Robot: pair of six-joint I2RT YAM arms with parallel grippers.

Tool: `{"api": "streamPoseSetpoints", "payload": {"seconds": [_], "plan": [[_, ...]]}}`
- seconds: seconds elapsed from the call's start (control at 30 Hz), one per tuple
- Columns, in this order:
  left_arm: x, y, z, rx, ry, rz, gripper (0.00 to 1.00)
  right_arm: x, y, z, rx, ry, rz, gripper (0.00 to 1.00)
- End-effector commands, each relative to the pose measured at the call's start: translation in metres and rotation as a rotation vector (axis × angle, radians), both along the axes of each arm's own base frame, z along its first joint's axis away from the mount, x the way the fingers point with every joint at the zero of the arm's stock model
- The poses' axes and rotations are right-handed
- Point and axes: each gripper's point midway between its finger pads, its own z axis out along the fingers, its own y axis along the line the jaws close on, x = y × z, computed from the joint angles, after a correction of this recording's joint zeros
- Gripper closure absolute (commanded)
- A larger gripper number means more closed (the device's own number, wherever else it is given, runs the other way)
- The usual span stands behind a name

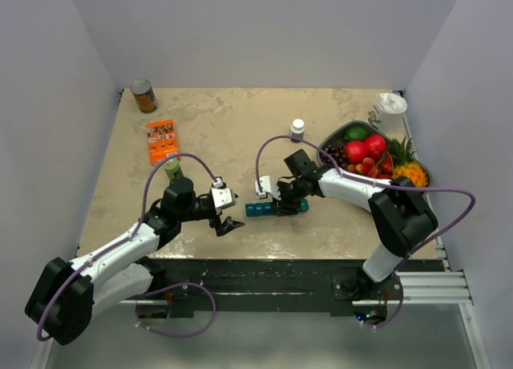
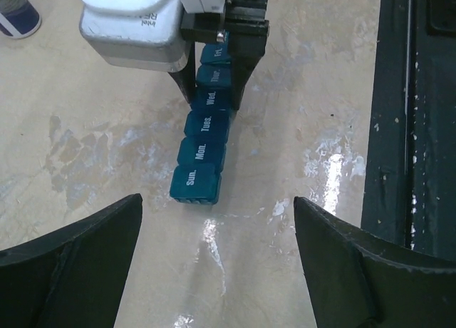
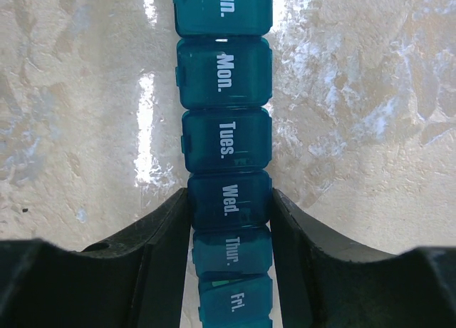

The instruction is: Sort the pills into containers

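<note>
The containers (image 1: 260, 209) lie flat on the worktop (image 1: 240, 120) just ahead of the arm bases. They form a teal strip whose long axis runs left to right, with the "Sun." end toward the left arm. The right fingers (image 3: 157, 257) are closed against both long sides of the strip at the "Wed." and "Thur." lids, gripping it. The left fingers (image 2: 71, 271) are spread wide with nothing between them, and they face the "Sun." end along the strip's axis without touching it.

The day labels can be read only in the wrist views. From overhead, the right gripper covers the strip's middle. That view shows the surroundings:
- a white pill bottle (image 1: 297, 129) and a fruit tray (image 1: 335, 133) behind the right arm
- an orange box (image 1: 162, 139), a green-capped bottle (image 1: 172, 170) and a tin can (image 1: 143, 95) on the left
</note>
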Motion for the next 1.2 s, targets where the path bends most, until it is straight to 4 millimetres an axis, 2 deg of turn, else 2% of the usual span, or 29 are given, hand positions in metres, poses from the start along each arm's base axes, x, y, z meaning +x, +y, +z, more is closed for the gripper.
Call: {"api": "streamPoseSetpoints", "payload": {"seconds": [0.0, 0.13, 0.17, 0.2, 0.23, 0.27, 0.33, 0.6, 0.7, 0.73, 0.8, 0.83, 0.93, 1.0, 1.17], "plan": [[0.011, -0.009, 0.015, 0.012, -0.165, -0.057, 0.09, -0.003, 0.009, 0.019, 0.079, -0.046, 0.063, 0.65], [0.025, -0.015, 0.013, 0.001, -0.106, -0.010, 0.13, -0.004, 0.010, 0.023, 0.090, -0.057, 0.073, 0.65], [0.031, -0.015, 0.011, 0.002, -0.068, 0.033, 0.15, -0.004, 0.010, 0.023, 0.090, -0.057, 0.071, 0.65], [0.040, -0.017, 0.018, -0.005, -0.054, 0.070, 0.18, -0.004, 0.010, 0.024, 0.091, -0.059, 0.073, 0.65], [0.043, -0.015, 0.007, 0.021, 0.005, 0.097, 0.25, -0.004, 0.009, 0.022, 0.086, -0.061, 0.072, 0.65], [0.046, -0.014, 0.006, 0.036, 0.024, 0.118, 0.28, -0.002, 0.008, 0.020, 0.073, -0.067, 0.068, 0.65], [0.048, -0.014, 0.004, 0.041, 0.056, 0.134, 0.34, 0.000, 0.005, 0.017, 0.058, -0.077, 0.064, 0.65], [0.042, -0.009, 0.006, 0.022, 0.032, 0.145, 0.39, 0.005, -0.002, 0.001, -0.002, -0.074, 0.042, 0.60], [0.041, -0.013, 0.009, -0.005, 0.038, 0.131, 0.52, 0.006, -0.003, -0.002, -0.012, -0.072, 0.038, 0.54], [0.040, -0.015, 0.009, -0.015, 0.052, 0.124, 0.62, 0.006, -0.004, -0.003, -0.017, -0.072, 0.035, 0.52], [0.037, -0.022, 0.013, -0.057, 0.080, 0.103, 0.71, 0.005, -0.005, -0.004, -0.023, -0.068, 0.035, 0.44], [0.037, -0.024, 0.010, -0.061, 0.106, 0.100, 0.80, 0.005, -0.005, -0.004, -0.024, -0.070, 0.036, 0.42], [0.040, -0.029, 0.009, -0.087, 0.180, 0.131, 0.98, 0.005, -0.006, -0.004, -0.024, -0.063, 0.030, 0.32], [0.040, -0.032, 0.011, -0.128, 0.255, 0.165, 1.00, 0.004, -0.004, -0.001, -0.014, -0.049, 0.026, 0.27], [0.030, -0.034, 0.017, -0.284, 0.401, 0.219, 1.00, 0.005, -0.002, 0.002, 0.003, -0.038, 0.013, 0.28]]}}
